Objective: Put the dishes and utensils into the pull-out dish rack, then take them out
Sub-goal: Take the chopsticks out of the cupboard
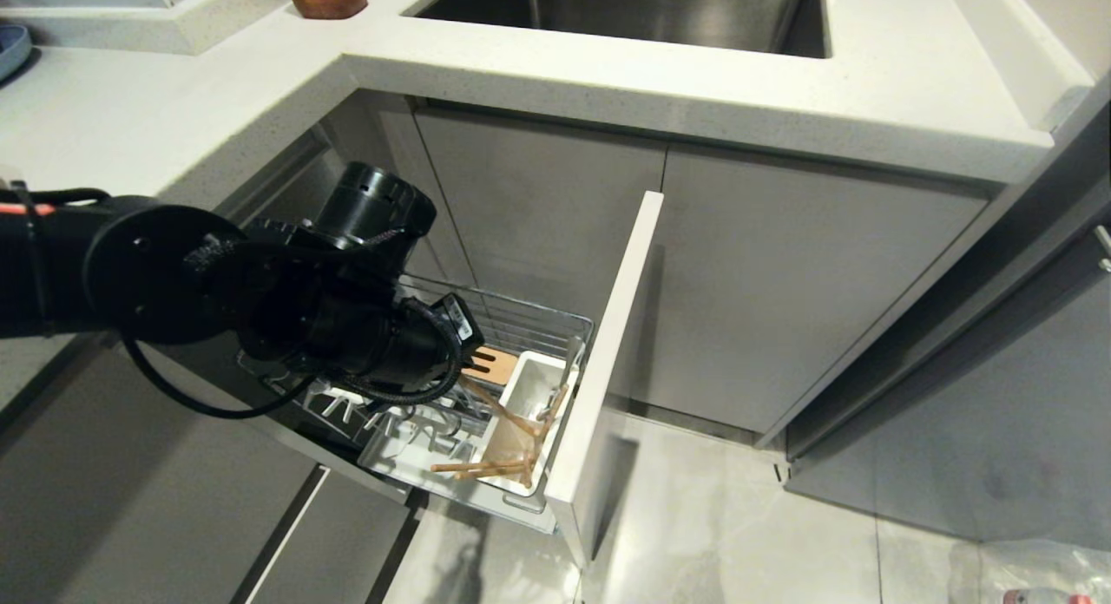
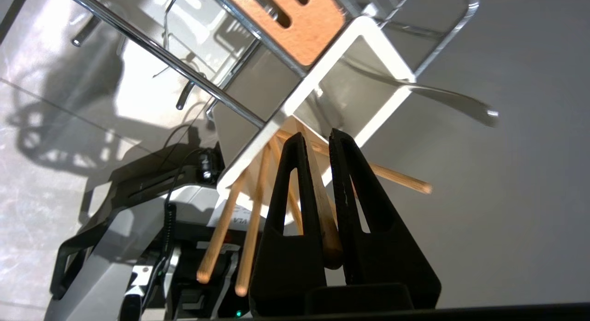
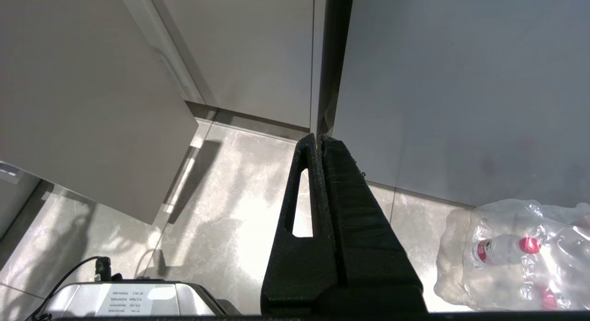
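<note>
A: Inspecting the pull-out dish rack (image 1: pixel 486 326): chrome wire basket, slotted copper-brown strip (image 2: pixel 295 21), white utensil caddy (image 1: pixel 529 413), pale front panel (image 1: pixel 608 361). It stands drawn out below the worktop (image 1: pixel 608 66).

B: Utensil count?

A: The left wrist view shows at least five light-brown chopsticks (image 2: pixel 221 228) leaning out of the caddy and one grey metal spoon (image 2: pixel 442 97) lying across its rim. A pale blue dish (image 1: pixel 13 49) is cut off at the worktop's far left edge.

B: Claw status?

A: The left claw (image 2: pixel 318 139) is clamped on one chopstick (image 2: pixel 325 210), just beside the caddy. The arm hides much of the basket in the head view. The right claw (image 3: pixel 319 139) is fully closed, empty, above the floor (image 3: pixel 221 210).
</note>
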{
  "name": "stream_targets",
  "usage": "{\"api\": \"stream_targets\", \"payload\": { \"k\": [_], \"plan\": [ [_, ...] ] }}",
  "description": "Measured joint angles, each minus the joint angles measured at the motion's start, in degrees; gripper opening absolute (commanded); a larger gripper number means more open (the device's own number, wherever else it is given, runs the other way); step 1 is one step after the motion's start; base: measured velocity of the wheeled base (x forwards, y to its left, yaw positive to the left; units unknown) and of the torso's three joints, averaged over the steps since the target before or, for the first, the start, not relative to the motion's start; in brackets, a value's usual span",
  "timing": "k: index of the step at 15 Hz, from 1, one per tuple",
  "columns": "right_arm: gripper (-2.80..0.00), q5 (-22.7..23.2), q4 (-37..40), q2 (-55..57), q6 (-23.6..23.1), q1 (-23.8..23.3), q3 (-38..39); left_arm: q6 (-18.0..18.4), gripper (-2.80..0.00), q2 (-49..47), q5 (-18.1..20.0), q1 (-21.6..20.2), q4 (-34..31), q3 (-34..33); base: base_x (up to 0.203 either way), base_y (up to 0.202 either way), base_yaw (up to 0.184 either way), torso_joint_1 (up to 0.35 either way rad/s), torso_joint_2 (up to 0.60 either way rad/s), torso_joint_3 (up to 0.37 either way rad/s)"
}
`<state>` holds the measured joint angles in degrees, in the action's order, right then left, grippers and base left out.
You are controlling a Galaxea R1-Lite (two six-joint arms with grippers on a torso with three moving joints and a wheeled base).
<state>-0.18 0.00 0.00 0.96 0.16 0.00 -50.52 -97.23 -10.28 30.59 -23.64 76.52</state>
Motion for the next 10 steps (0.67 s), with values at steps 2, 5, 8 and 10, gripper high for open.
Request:
{"api": "stream_targets", "payload": {
  "k": [2, 5, 8, 10],
  "plan": [
    [-2.8, 0.0, 0.0, 0.0, 0.0, 0.0, 0.0, 0.19, -2.8, 1.72, 0.0, 0.04, -1.02, -0.01, 0.0, 0.0, 0.0, 0.0, 0.0, 0.0],
    [-2.8, 0.0, 0.0, 0.0, 0.0, 0.0, 0.0, 0.29, -2.8, 3.92, -0.16, 0.09, -4.67, -0.11, 0.0, 0.0, 0.0, 0.0, 0.0, 0.0],
    [-2.8, 0.0, 0.0, 0.0, 0.0, 0.0, 0.0, 0.47, -2.8, 6.44, -0.39, 0.07, -4.82, -0.15, 0.0, 0.0, 0.0, 0.0, 0.0, 0.0],
    [-2.8, 0.0, 0.0, 0.0, 0.0, 0.0, 0.0, 0.63, -2.8, 8.27, -0.5, 0.02, -4.94, -0.23, 0.0, 0.0, 0.0, 0.0, 0.0, 0.0]
  ]
}}
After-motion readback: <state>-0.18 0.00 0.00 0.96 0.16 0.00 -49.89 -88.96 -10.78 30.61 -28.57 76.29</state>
